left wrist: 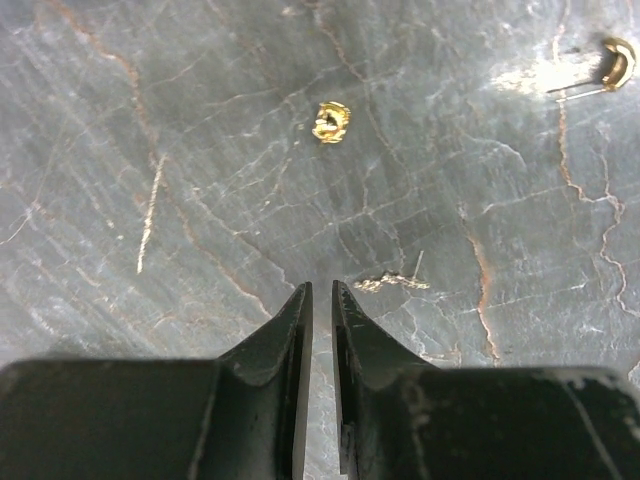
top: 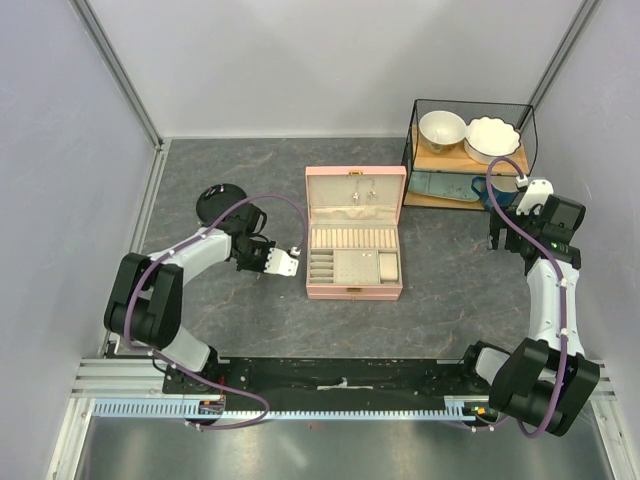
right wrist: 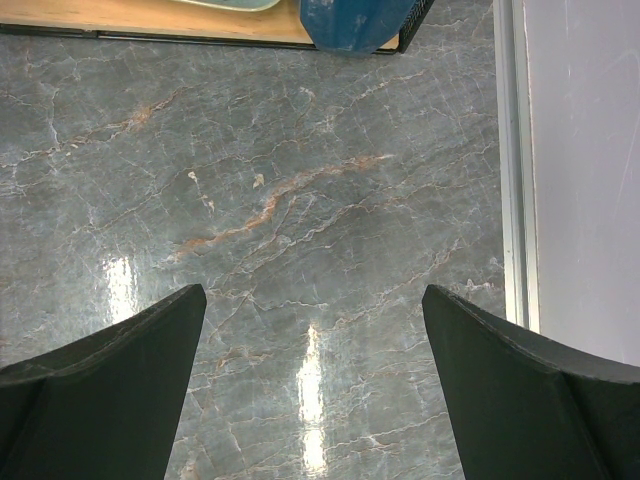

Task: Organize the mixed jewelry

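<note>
In the left wrist view three small pieces of the mixed jewelry lie on the grey marbled table. A crumpled gold piece [left wrist: 331,121] lies ahead. A gold hoop earring with a pin [left wrist: 617,62] is at the far right. A pale gold chain-like bit [left wrist: 390,283] lies just right of my fingertips. My left gripper [left wrist: 321,288] is low over the table with its jaws almost together and nothing between them. It sits left of the open pink jewelry box [top: 355,235] in the top view [top: 283,262]. My right gripper [right wrist: 313,295] is wide open and empty over bare table, at the right in the top view [top: 497,240].
A black round dish [top: 220,205] lies behind the left gripper. A black wire basket [top: 470,150] on a wooden board holds two white bowls at the back right. A blue cup [right wrist: 350,25] is just ahead of the right gripper. A wall rail [right wrist: 512,160] runs along the right.
</note>
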